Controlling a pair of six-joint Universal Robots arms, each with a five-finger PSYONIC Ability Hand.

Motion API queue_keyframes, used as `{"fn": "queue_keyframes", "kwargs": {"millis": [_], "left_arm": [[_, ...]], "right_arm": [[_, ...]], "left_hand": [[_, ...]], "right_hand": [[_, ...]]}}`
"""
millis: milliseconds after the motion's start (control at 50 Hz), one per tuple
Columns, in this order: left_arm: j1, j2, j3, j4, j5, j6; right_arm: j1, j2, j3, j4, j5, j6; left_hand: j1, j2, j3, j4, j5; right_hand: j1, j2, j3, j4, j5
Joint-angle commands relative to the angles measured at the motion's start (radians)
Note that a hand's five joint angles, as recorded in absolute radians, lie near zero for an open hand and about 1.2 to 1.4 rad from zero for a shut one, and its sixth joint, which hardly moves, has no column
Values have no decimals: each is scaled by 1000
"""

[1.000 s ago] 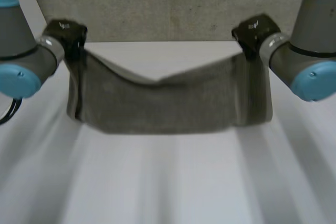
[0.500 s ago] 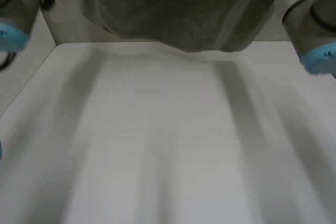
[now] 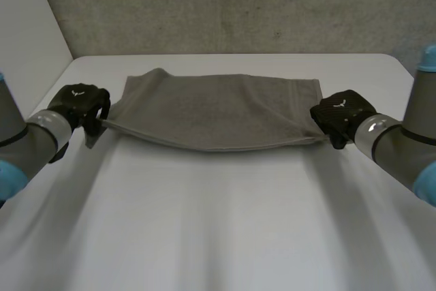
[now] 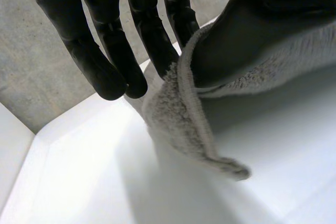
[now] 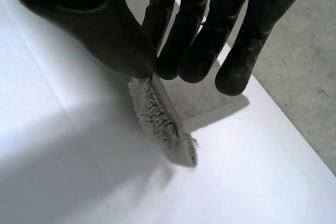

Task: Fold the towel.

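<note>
A grey towel (image 3: 218, 110) lies spread across the far half of the white table (image 3: 218, 223), its near edge lifted slightly. My left hand (image 3: 83, 105) pinches the towel's near left corner (image 4: 184, 114) between thumb and a finger (image 4: 147, 30). On the other side my right hand (image 3: 340, 117) holds the near right corner (image 5: 163, 119), thumb pressed against the fingers (image 5: 194, 51). Both corners hang just above the table.
A grey wall (image 3: 238, 5) rises behind the table's far edge. A white panel (image 3: 27, 18) stands at the far left. The near half of the table is bare.
The towel hung lifted between both hands a second ago. Both hands have since swung it forward and down, and it now lies spread on the table's far half.
</note>
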Motion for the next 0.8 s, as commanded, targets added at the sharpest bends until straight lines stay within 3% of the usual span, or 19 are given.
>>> {"fn": "queue_keyframes", "kwargs": {"millis": [20, 160, 200, 300, 500, 540, 800], "left_arm": [[25, 123, -169, 80, 28, 55], [23, 155, -237, 147, 25, 55], [25, 143, -237, 155, 25, 55], [20, 102, -229, 160, 20, 59], [17, 37, -160, 157, 9, 56], [14, 28, -136, 152, 9, 53], [-1, -11, -81, 147, -27, 49]], "right_arm": [[-21, -56, 84, 12, -2, -10], [-23, -50, 134, -32, 1, -16], [-18, -38, 190, -141, -17, -15], [-20, -3, 227, -232, -30, -12], [-17, 33, 229, -243, -20, -7], [-17, 42, 229, -240, -19, -7], [-17, 65, 232, -204, -20, -7]], "left_hand": [[-47, -114, -154, -119, -277], [-47, -114, -154, -119, -277], [-47, -114, -154, -119, -277], [-47, -114, -154, -119, -277], [-47, -114, -154, -119, -277], [-47, -114, -154, -119, -277], [-47, -114, -154, -119, -277]], "right_hand": [[69, 59, 62, 60, 53], [69, 59, 62, 60, 53], [69, 59, 62, 60, 53], [69, 59, 62, 60, 53], [50, 39, 42, 41, 33], [-236, -247, -244, -246, -253], [-622, -633, -630, -631, -638]]}}
